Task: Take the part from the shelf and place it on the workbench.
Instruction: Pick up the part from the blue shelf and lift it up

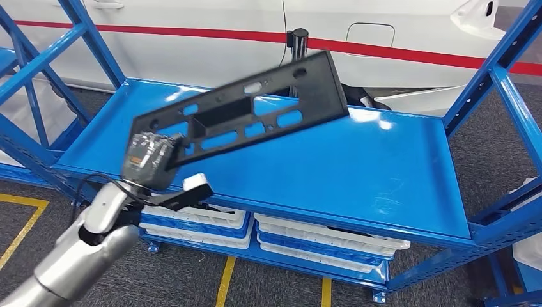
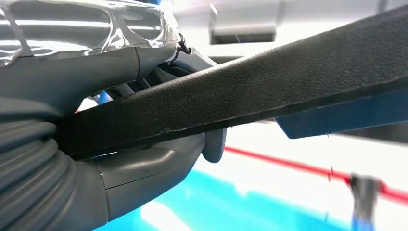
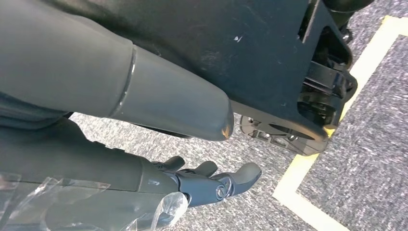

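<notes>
Held aloft in the upper middle of the head view: a long black plastic part [image 1: 255, 112], flat with rectangular cut-outs, tilted so its far end rises toward the upper right of the frame. Gripped at its lower-left end by the left hand [image 1: 148, 160], wrapped in clear film, with the silver left arm [image 1: 77, 256] coming up from the lower left corner. Clear of the blue shelf [image 1: 358, 173] — hanging above its top deck, not touching it.

Seen close in the left wrist view: the part's textured black edge [image 2: 250, 91] running across the frame, clamped between the thick grey thumb [image 2: 159, 166] on one side and darker fingers [image 2: 159, 77] on the other.

In the right wrist view: the right hand [image 3: 192, 159] hanging over grey carpet [image 3: 365, 144] beside a yellow floor line [image 3: 308, 173], thumb and dark fingers [image 3: 226, 180] spread apart, nothing between them.

Under the top deck, lower middle of the head view: white trays [image 1: 319, 240] stacked on the bottom level. Beyond the shelf, along the top of the frame — a white car body [image 1: 204, 32] with a red barrier belt in front of it.
</notes>
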Controlling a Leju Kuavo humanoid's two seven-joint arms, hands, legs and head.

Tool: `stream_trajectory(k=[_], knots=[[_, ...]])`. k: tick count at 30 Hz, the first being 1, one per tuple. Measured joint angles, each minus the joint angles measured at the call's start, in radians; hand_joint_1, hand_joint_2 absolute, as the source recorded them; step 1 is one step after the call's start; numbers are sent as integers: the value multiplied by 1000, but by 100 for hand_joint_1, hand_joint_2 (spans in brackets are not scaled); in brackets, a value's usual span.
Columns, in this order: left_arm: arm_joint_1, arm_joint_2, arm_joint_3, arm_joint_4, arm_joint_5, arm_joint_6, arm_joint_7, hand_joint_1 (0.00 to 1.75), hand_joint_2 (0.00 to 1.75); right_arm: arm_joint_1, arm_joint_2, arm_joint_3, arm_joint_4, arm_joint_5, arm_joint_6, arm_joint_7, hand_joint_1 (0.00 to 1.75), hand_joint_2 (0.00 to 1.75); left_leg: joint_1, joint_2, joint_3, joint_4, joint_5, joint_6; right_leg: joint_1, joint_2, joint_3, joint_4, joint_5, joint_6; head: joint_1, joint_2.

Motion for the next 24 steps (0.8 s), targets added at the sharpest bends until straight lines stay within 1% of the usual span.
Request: stream_trajectory(k=[3,5,8,10,13,17,21,24], knots=[[7,57,92,-136,1,-12,16,175,175,1,1,-4,0,-6,0,-11,0,0,0,0,0,0,0,0,0,0,0,0,0,0,0,0],[12,85,146,-217,2,-11,25,175,175,1,2,-5,0,-11,0,-16,0,0,0,-1,0,0,0,0,0,0,0,0,0,0,0,0],[32,111,215,-327,42,3,33,175,175,1,5,-8,0,-19,0,-22,0,0,0,0,0,0,0,0,0,0,0,0,0,0,0,0],[55,117,260,-400,142,26,21,175,175,1,7,-14,0,-27,0,-24,0,0,0,0,0,0,0,0,0,0,0,0,0,0,0,0],[104,116,325,-498,402,57,-43,175,175,1,8,-21,0,-40,0,-25,0,0,-1,0,0,0,0,0,0,0,0,0,0,0,0,0],[200,97,384,-591,709,66,-170,175,175,0,9,-30,0,-58,0,-23,0,0,-1,0,1,0,-1,0,-1,0,0,-1,-1,0,0,0],[307,55,434,-631,976,68,-310,175,175,0,10,-42,0,-72,0,-18,0,0,-1,0,1,0,-1,-1,0,0,1,-1,-1,-1,0,0],[381,18,469,-630,1117,47,-407,175,175,-1,10,-48,0,-75,0,-13,0,0,-1,0,1,0,-1,-1,0,0,0,-1,-1,-1,0,0]])
